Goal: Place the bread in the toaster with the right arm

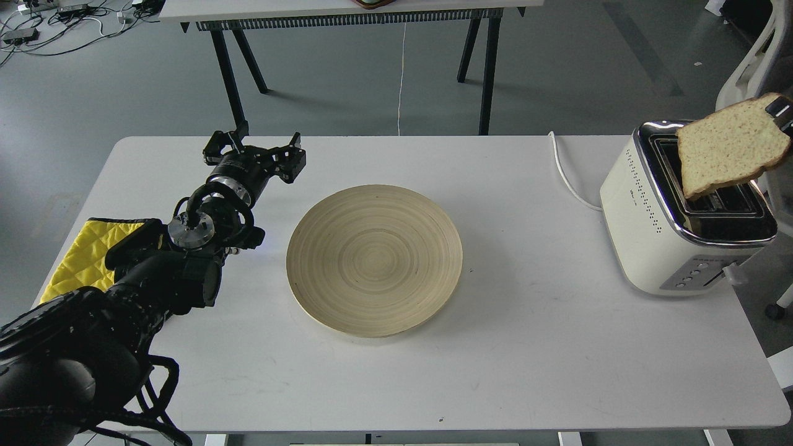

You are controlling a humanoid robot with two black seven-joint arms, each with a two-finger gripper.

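Observation:
The bread (731,145) hangs tilted in the air right over the chrome top of the cream-white toaster (644,229), its lower corner close to the slots. Only a fingertip of my right gripper (783,113) shows at the right edge of the view, pinching the slice's upper right corner; the rest of that arm is out of view. My left gripper (255,148) rests open and empty over the table's far left part, well away from the toaster.
A round bamboo plate (375,260) lies mid-table. A yellow quilted cloth (77,257) sits at the left edge under my left arm. The toaster's white cable (567,176) runs to the back edge. A second table (347,9) stands behind.

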